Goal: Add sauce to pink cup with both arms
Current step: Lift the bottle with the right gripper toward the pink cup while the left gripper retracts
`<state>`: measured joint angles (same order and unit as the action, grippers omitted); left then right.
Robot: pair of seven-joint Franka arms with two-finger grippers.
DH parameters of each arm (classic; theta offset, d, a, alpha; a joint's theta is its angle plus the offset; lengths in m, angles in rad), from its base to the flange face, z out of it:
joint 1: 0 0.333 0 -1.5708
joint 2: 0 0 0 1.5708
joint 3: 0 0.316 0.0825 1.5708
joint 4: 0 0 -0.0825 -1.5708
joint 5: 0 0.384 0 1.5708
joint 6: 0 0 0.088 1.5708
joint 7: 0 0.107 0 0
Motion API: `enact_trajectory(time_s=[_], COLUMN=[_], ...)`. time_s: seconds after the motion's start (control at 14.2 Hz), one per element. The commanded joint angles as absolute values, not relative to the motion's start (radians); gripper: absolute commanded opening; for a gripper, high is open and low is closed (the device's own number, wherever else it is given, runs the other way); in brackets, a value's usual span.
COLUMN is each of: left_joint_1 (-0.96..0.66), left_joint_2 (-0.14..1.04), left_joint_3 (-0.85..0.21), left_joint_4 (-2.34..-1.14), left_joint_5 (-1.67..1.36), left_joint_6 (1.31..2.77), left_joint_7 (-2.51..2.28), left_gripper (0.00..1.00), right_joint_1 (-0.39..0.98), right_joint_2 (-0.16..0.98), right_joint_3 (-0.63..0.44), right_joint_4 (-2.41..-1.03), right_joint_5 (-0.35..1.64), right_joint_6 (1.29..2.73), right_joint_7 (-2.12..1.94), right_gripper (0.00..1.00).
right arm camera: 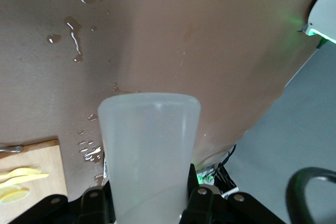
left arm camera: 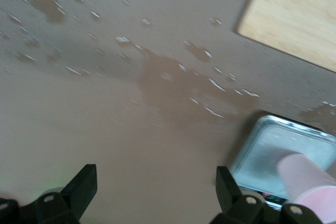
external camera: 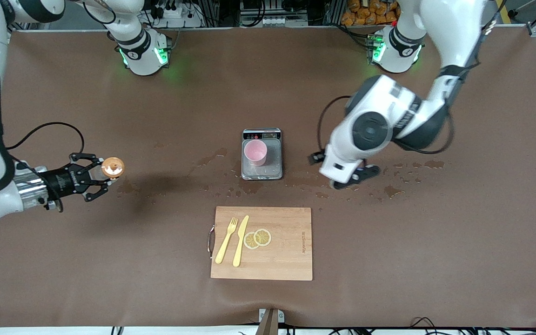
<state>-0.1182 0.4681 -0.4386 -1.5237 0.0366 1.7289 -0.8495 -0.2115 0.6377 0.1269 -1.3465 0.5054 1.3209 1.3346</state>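
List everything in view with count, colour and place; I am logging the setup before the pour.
sauce bottle: one, whitish with orange cap, held above the table toward the right arm's end.
pink cup: one, pale pink, upright on the scale.
scale: one, silver, mid-table.
cutting board: one, wooden, nearer the front camera than the scale.
fork and knife: one each, yellow, on the board.
lemon slices: two, yellow, beside the knife.
spills: several wet patches around the scale.
right hand: black, shut on the bottle.
left hand: black, open, raised beside the scale.
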Motion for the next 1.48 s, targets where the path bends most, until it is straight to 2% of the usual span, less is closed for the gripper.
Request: enact_trajectory(time_s=[0.0, 0.21, 0.77, 1.12, 1.41], left_joint_1=[-0.030, 0.076, 0.256, 0.270, 0.261], left_joint_2=[0.373, 0.292, 0.175, 0.170, 0.127], left_joint_3=[-0.446, -0.449, -0.454, -0.459, -0.445], left_joint_4=[-1.612, -1.686, -1.773, -1.767, -1.767], left_joint_5=[0.061, 0.069, 0.084, 0.086, 0.074], left_joint_6=[1.703, 1.700, 1.698, 1.701, 1.701], left_joint_7=[-0.711, -0.524, -0.123, -0.091, -0.094], left_gripper=[1.00, 1.00, 1.00, 1.00, 1.00], right_joint_1=[-0.170, -0.112, 0.032, 0.149, 0.181], right_joint_2=[0.620, 0.606, 0.606, 0.606, 0.607], right_joint_3=[0.120, 0.120, 0.118, 0.117, 0.117], right_joint_4=[-1.332, -1.319, -1.302, -1.301, -1.284], right_joint_5=[0.459, 0.434, 0.305, 0.183, 0.179], right_joint_6=[1.310, 1.313, 1.318, 1.336, 1.344], right_joint_7=[1.394, 1.475, 1.580, 1.687, 1.732], right_gripper=[0.48, 0.47, 0.47, 0.44, 0.44])
